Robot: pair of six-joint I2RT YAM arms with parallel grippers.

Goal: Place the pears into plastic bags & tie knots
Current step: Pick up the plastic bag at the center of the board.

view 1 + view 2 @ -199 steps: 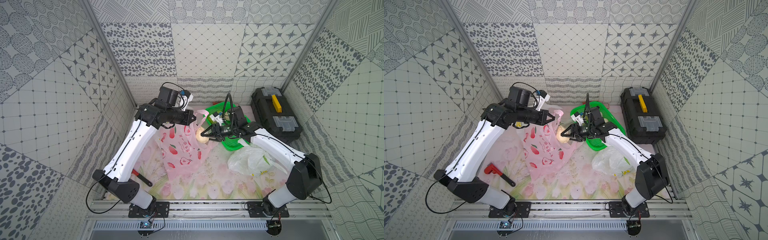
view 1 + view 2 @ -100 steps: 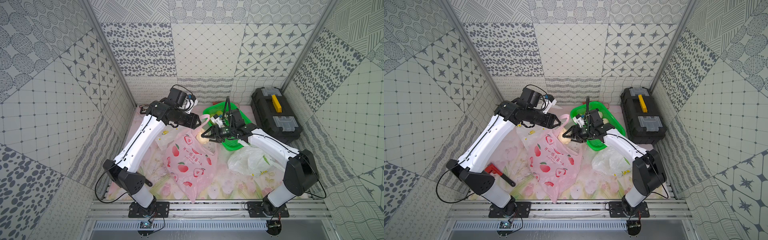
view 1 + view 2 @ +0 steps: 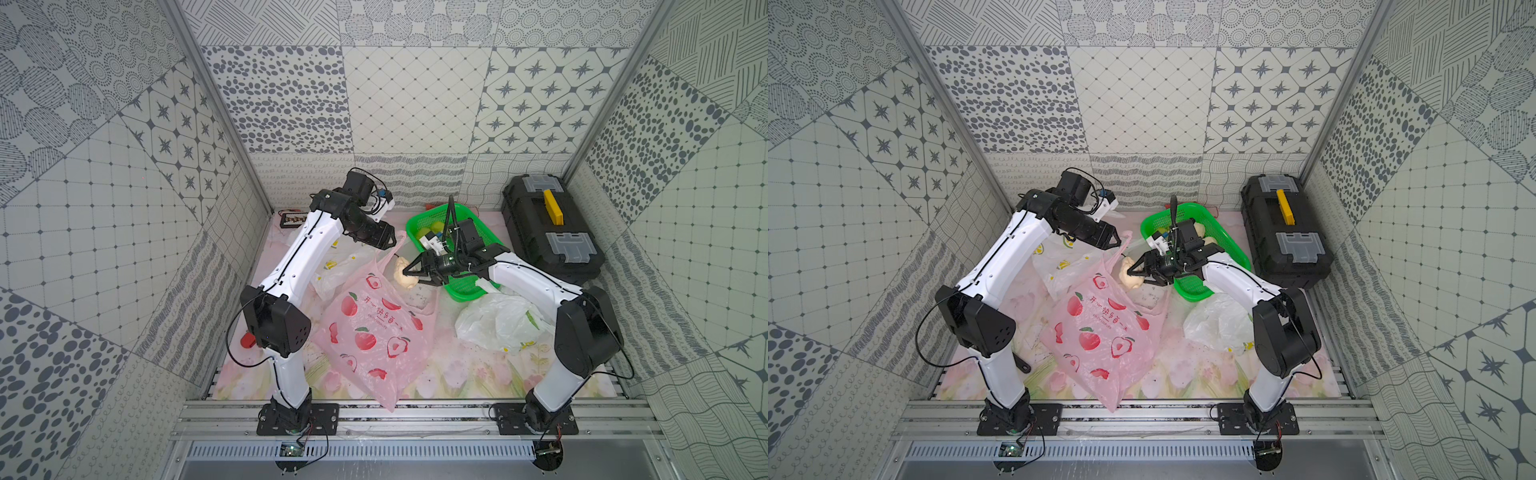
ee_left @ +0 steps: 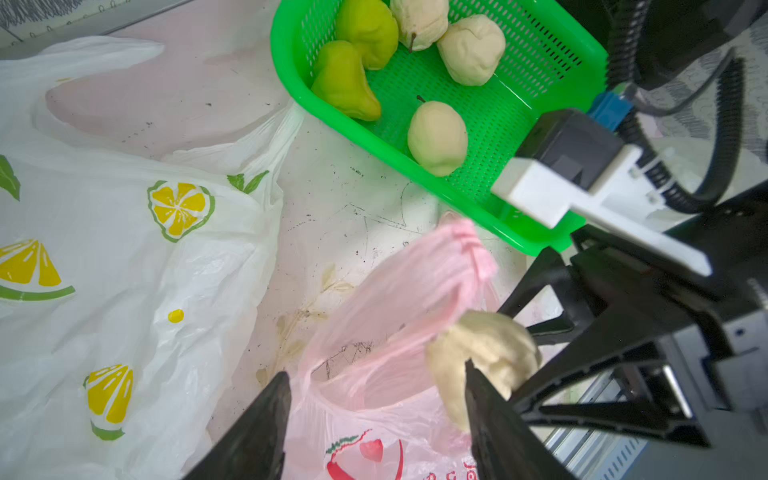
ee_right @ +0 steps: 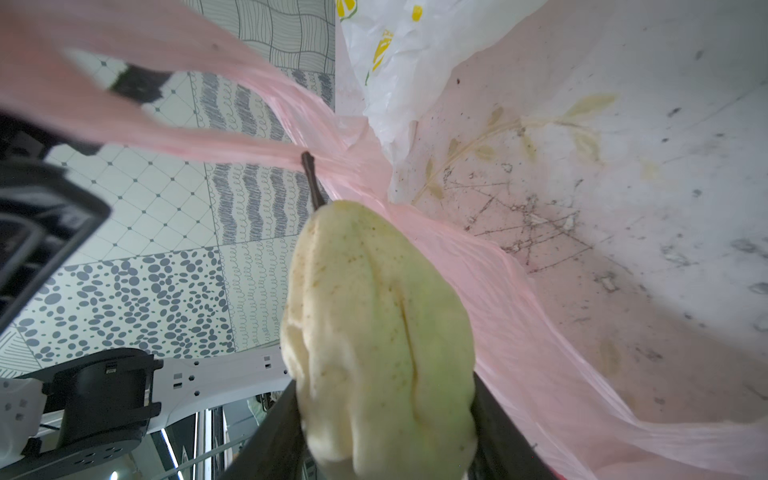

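- Cream pear (image 5: 374,332) sits clamped in the right gripper (image 3: 415,274), at the pink bag's (image 3: 370,332) mouth.
- Bag handle rises between the left gripper's (image 4: 376,374) wide-parted jaws, which grip nothing.
- Five pears (image 4: 436,137) lie in the green basket (image 4: 511,237) nearby.

A cream pear (image 3: 402,272), clamped in the right gripper (image 3: 411,277), hangs at the open mouth of the pink strawberry bag (image 3: 374,328), which sprawls between two crumpled white lemon bags (image 3: 336,272) (image 3: 498,322), while two green pears (image 4: 343,83) and three cream pears (image 4: 436,137) lie in the green basket (image 4: 536,87).
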